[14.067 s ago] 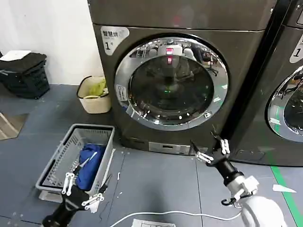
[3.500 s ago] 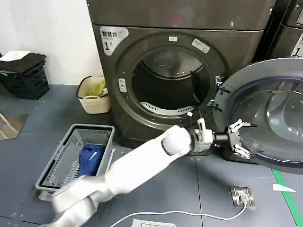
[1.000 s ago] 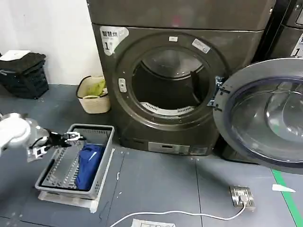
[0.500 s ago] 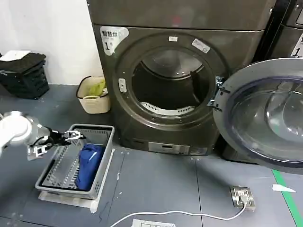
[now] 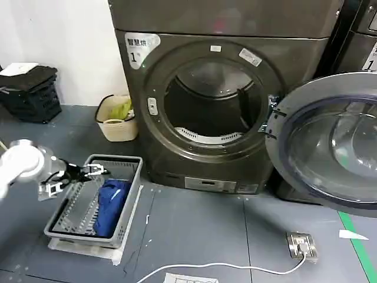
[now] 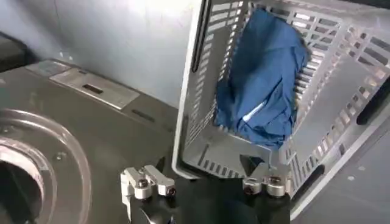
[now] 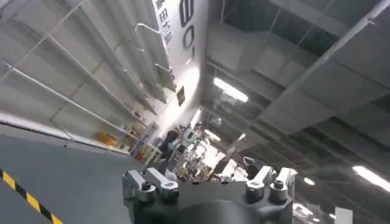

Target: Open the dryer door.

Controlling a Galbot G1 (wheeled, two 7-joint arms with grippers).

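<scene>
My left hand (image 5: 88,173) sits at the lower left of the head view, over the left rim of the one grey plastic basket (image 5: 79,226) on the floor, its fingers spread apart and gripping nothing. In the left wrist view the same hand (image 6: 206,185) shows two separated fingertips (image 6: 146,181) with the basket (image 6: 201,79) beyond them. Inside the basket lies one crumpled blue cloth (image 5: 109,200), bunched against one side; the wrist view shows the cloth (image 6: 262,79) with a small white tag on it.

My right hand (image 7: 207,185) points up at a ceiling with strip lights, its two fingertips set apart and nothing between them.

On the floor at the lower right of the head view there is one small metal socket box (image 5: 301,244) with a white cable (image 5: 224,267) running left from it.

Farther back, at centre left, one cream bin (image 5: 115,121) stands against the wall, holding something yellow-green. At the far left one black crate (image 5: 30,94) carries a white sheet on top.

One dryer (image 5: 177,71) fills the upper centre, its round drum mouth uncovered and dark inside. The dryer door (image 5: 330,141) is swung fully out to the right side of the frame, hinged at the right edge of the opening, its clear bowl facing me. A second machine (image 5: 359,35) stands behind it at the upper right.
</scene>
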